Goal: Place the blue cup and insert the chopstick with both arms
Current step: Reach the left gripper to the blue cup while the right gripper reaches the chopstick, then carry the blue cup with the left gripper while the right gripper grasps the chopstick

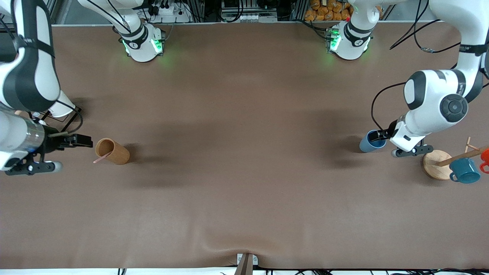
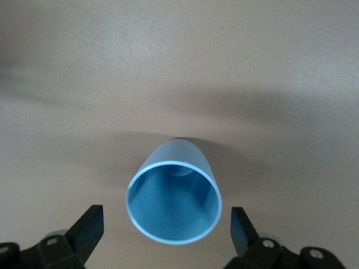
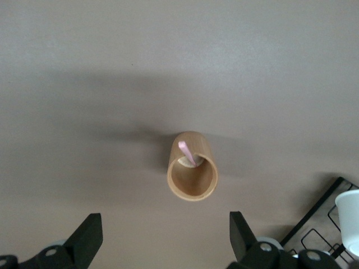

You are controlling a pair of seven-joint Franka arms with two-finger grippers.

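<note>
The blue cup [image 1: 370, 142] stands on the table near the left arm's end, mouth up. My left gripper [image 1: 383, 134] is open right over it. In the left wrist view the cup [image 2: 174, 185] lies between the spread fingers [image 2: 90, 227], with gaps on both sides. The pale-pink chopstick [image 1: 102, 157] leans in a light wooden cup [image 1: 112, 151] near the right arm's end, its tip sticking out over the rim. My right gripper [image 1: 85, 141] is open and empty beside that cup. The right wrist view shows the chopstick [image 3: 185, 150] in the wooden cup [image 3: 192, 168], ahead of the gripper [image 3: 165, 232].
A mug stand with a round wooden base [image 1: 435, 165] stands at the left arm's end and carries a teal mug [image 1: 464, 170] and an orange one [image 1: 485, 157]. A white cup [image 3: 350, 219] sits on a black wire rack [image 3: 314, 238] at the right arm's end.
</note>
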